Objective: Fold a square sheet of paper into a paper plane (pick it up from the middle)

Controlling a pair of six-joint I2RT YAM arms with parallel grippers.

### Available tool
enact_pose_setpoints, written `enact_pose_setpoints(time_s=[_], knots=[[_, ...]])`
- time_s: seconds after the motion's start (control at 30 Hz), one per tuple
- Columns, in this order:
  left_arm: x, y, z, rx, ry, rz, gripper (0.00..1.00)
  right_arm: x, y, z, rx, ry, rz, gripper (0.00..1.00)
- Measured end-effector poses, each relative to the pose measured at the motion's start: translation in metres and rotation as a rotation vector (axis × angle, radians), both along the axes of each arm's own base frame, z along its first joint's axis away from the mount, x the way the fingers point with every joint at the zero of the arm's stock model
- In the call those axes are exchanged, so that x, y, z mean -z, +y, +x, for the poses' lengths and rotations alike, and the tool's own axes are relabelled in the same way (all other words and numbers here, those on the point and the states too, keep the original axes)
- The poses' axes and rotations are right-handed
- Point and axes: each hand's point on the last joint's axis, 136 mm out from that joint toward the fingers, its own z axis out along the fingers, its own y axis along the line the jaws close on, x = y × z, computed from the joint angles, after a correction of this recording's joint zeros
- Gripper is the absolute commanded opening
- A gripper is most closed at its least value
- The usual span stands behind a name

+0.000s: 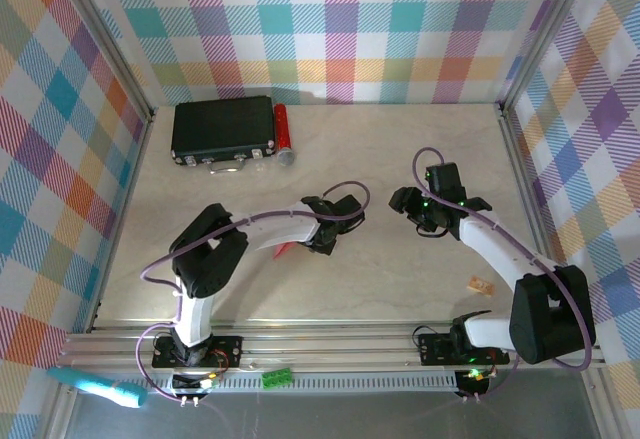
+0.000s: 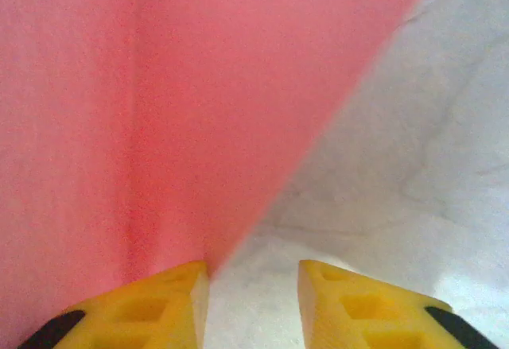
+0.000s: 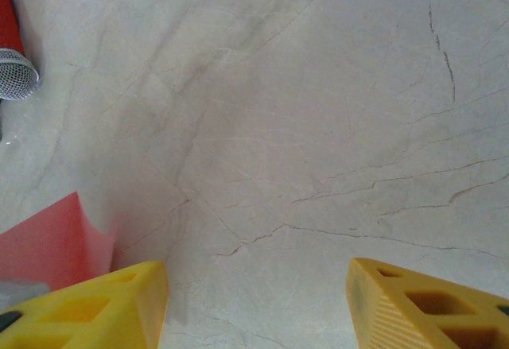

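Crease in the pink paper [image 2: 159, 110], a sliver from above, shows beside the narrowly parted, empty left gripper [image 2: 253, 301]; right gripper [image 3: 256, 309] wide over bare table [image 3: 318, 126].

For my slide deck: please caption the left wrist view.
Left claw open above the marble table, creased pink-red paper beside one fingertip.

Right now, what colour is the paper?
The paper is plain pink-red, and it shows best in the left wrist view.
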Motion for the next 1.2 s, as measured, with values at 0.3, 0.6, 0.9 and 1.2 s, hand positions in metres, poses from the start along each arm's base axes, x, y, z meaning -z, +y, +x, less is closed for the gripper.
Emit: enact_pose_setpoints(time_s=[0.3,0.6,0.9,1.2], knots=[[-0.032,-0.019,-0.023,-0.068,0.051,-0.266,0.40,0.001,0.003,-0.001,0.006,0.016,0.023,0.62],[-0.078,-0.034,-0.034,-0.064,0.045,-0.506,0.40,0.004,0.005,0.000,0.013,0.031,0.038,0.62],[-0.047,0.014,-0.025,-0.232,0.099,-0.569,0.33,0.006,0.010,0.002,0.001,0.038,0.062,0.62],[-0.026,0.037,-0.013,-0.343,0.137,-0.637,0.29,0.009,0.014,0.003,-0.012,0.045,0.079,0.62]])
